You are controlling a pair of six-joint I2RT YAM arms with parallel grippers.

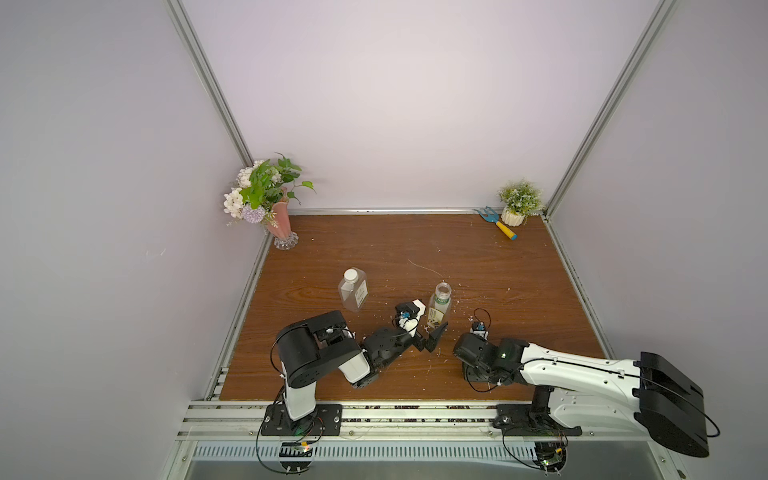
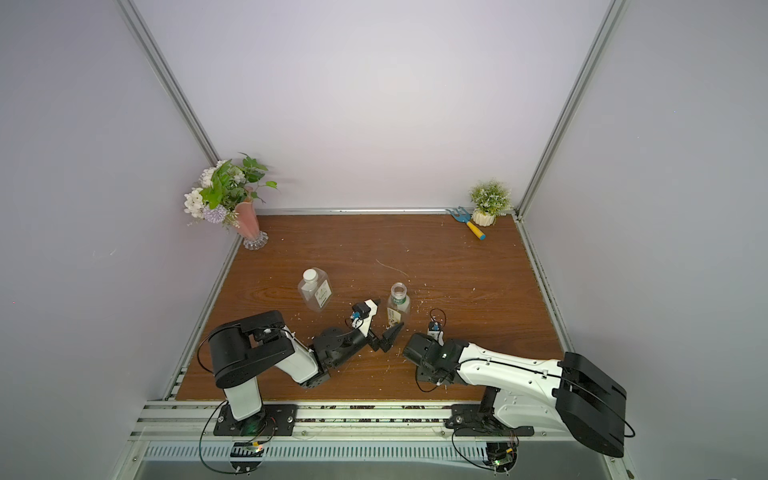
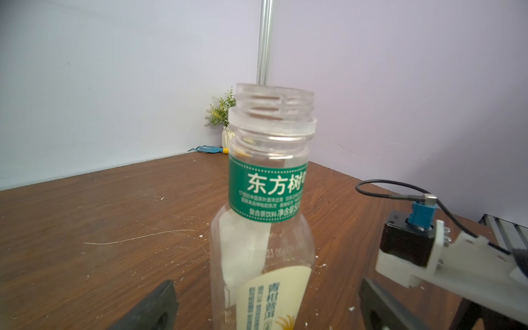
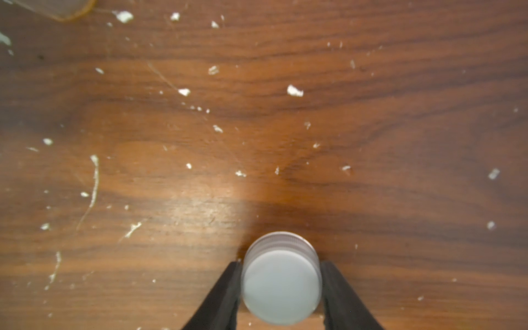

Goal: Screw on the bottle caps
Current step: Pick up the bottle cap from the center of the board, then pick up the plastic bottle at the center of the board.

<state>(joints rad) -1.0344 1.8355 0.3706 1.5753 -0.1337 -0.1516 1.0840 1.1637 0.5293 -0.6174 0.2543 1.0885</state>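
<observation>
Wood-grain tabletop is carrying the capped square bottle and the uncapped round bottle; left fingers are standing wide open either side of the round one, right fingers are gripping a white cap nearby.

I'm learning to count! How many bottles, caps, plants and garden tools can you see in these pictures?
Bottles: 2
Caps: 2
Plants: 2
Garden fork: 1
Total: 7
</observation>
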